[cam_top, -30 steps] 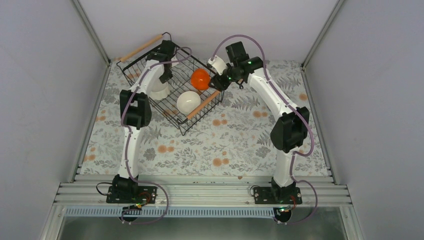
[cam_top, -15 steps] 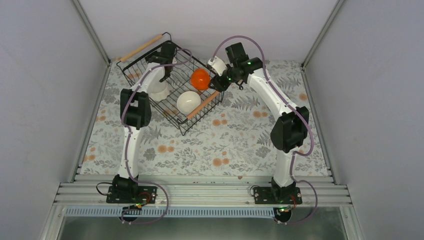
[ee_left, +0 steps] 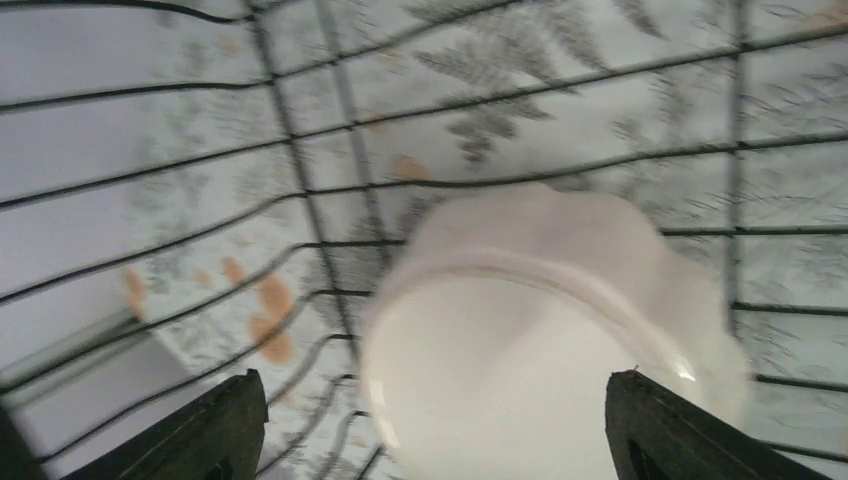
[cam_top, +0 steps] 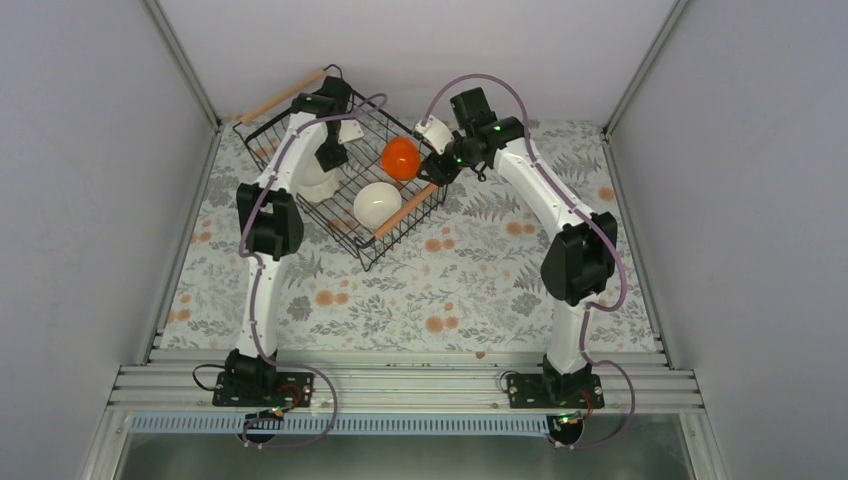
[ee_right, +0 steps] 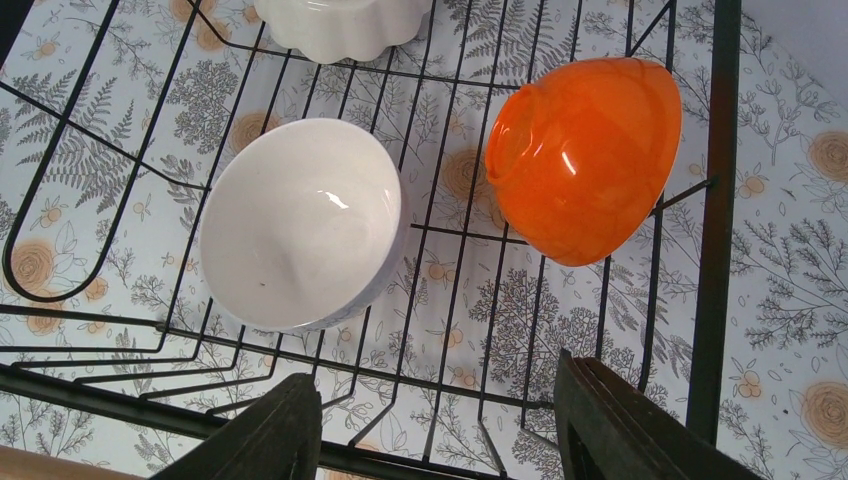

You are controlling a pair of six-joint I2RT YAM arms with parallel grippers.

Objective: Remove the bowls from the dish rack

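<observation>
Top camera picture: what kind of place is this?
Probably a robot test booth, not a kitchen: plain grey walls, two arms bolted to a metal rail, and a dish rack on a flowery tablecloth.

I see the worktop (cam_top: 480, 290) covered by a pale cloth (cam_top: 330, 300) printed with grey fern leaves and small orange flowers. A plain grey-white left wall (cam_top: 80, 200), right wall (cam_top: 760, 200) and back wall (cam_top: 400, 40) close it in. One slanted left post (cam_top: 185, 65) and one right post (cam_top: 645, 65) mark the far corners. Along the near edge run ribbed aluminium rails (cam_top: 400, 385), with a dull metal sheet (cam_top: 400, 455) below.
</observation>
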